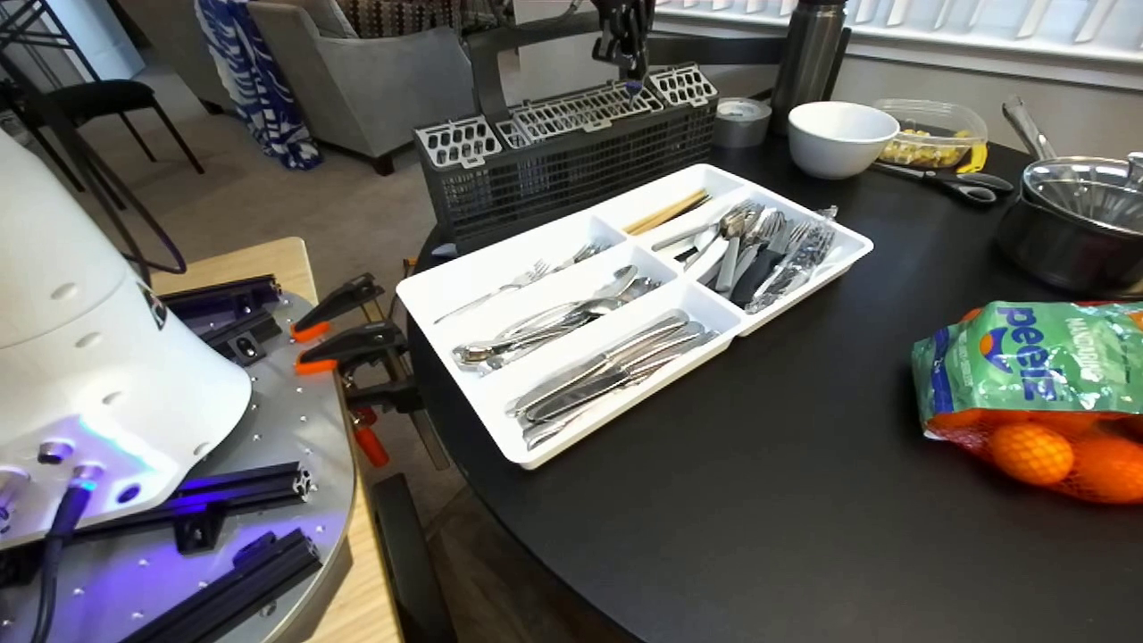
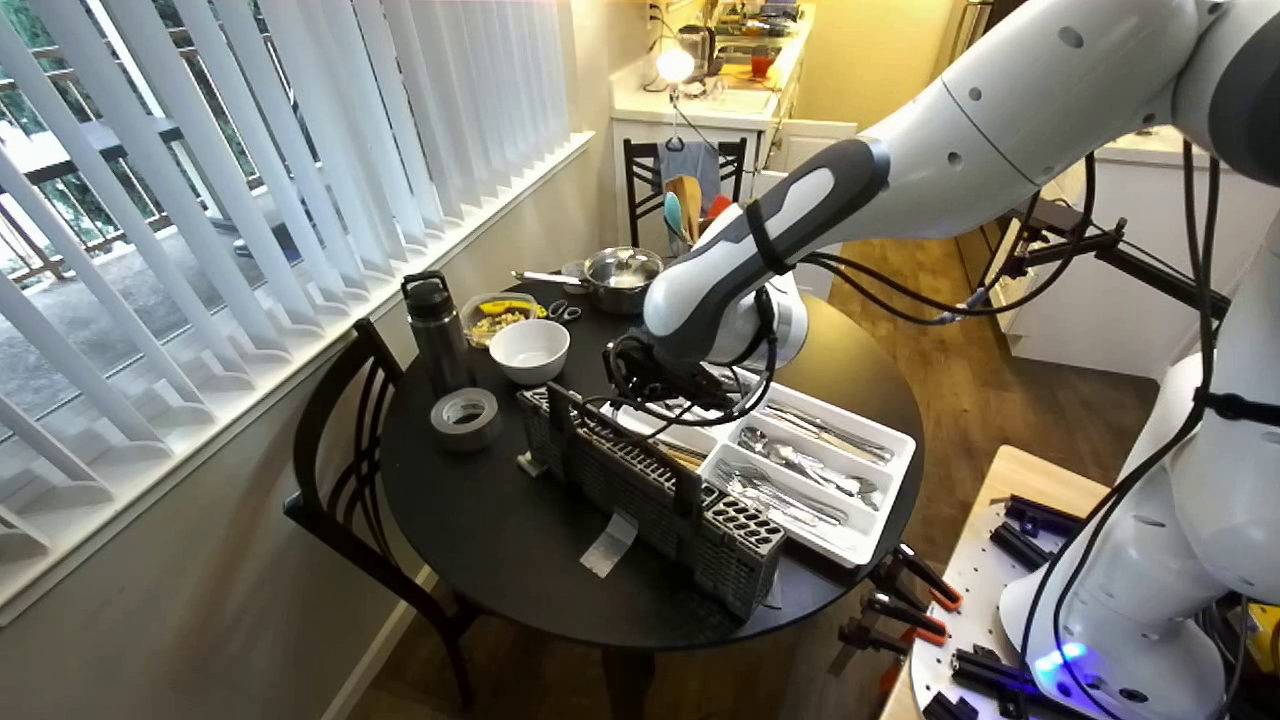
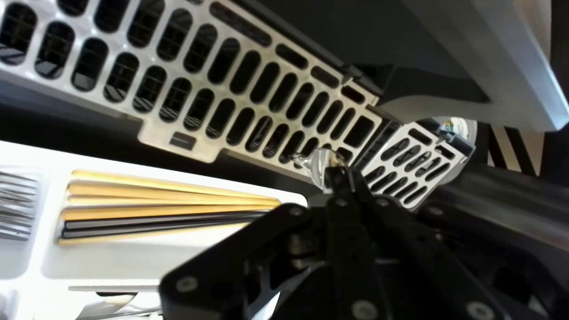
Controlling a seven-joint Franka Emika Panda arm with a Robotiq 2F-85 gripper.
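Gripper (image 3: 340, 173) and shiny utensil (image 3: 317, 165) met in my wrist view: the fingers looked pressed together on it, the piece showing just past their tips, its long axis unreadable to me. Directly below lay the slotted top of the basket (image 1: 580, 156), near its end section. Alongside, the white tray (image 3: 133, 262) held chopsticks (image 3: 169, 211). Past that end, I saw a roll of tape (image 1: 739, 129).

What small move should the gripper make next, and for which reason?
I would probably raise the gripper slightly, straight up: it looks shut on a shiny metal piece at the slotted basket lid. How deep the piece sits is hidden, so a short lift should test the grip.
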